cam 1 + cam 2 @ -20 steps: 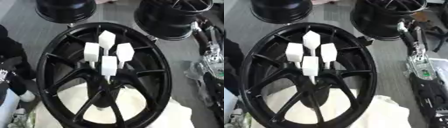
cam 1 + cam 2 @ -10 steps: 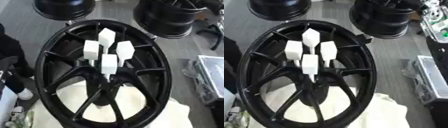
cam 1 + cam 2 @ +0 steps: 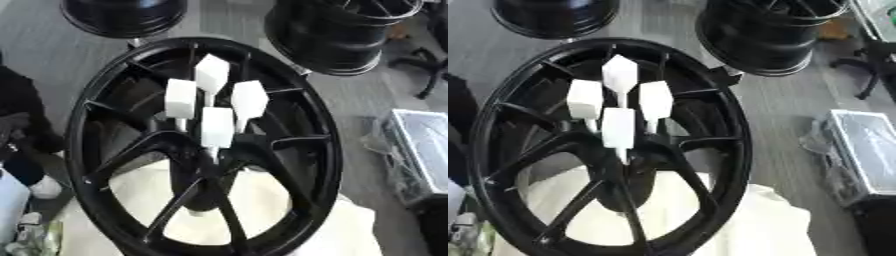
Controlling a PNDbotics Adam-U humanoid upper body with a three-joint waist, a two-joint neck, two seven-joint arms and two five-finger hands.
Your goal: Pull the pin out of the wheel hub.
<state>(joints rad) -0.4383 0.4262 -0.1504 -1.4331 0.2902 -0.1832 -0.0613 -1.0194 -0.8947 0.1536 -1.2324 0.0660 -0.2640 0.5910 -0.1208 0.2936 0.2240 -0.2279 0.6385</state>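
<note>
A large black wheel hub point(image 3: 325, 150) lies flat and fills the middle of both views. Four white pins with block-shaped heads stand upright in a cluster over its centre: one at the back point(image 3: 212, 74), one on the left point(image 3: 181, 98), one on the right point(image 3: 249, 99) and one at the front point(image 3: 218, 127). Thin stems run from them down into the hub's middle. Only part of my right hand shows, at the top right corner of the right view, and nothing touches the pins.
The hub rests on a cream cloth point(image 3: 354, 232). Two more black wheels stand behind it, at back left point(image 3: 122, 15) and back right point(image 3: 337, 35). A clear-lidded case point(image 3: 420, 150) lies on the floor to the right. A dark shape point(image 3: 17, 117) fills the left edge.
My right arm, seen at the right edge a second ago, has drawn almost out of view. The four pins and the hub stand as before.
</note>
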